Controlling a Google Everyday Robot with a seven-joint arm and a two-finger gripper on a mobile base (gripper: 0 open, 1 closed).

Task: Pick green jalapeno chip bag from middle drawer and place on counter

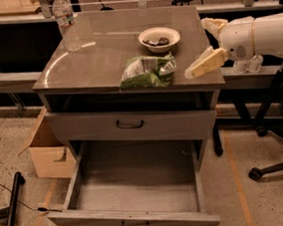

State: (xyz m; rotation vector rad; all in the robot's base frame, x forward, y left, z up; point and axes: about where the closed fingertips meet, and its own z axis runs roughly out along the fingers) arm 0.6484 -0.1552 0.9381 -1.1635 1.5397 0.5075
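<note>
The green jalapeno chip bag (147,71) lies crumpled near the front edge of the counter (92,64), in front of the white bowl. My gripper (199,48) hangs over the counter's right edge, to the right of the bag and apart from it. Its fingers (204,64) are spread open and hold nothing. The middle drawer (132,220) is pulled fully out and its inside shows empty.
A white bowl (159,37) with dark contents and a water bottle (65,22) stand on the counter. The upper drawer (130,123) is shut. A cardboard box (47,149) sits left of the cabinet. A chair base (276,164) stands to the right.
</note>
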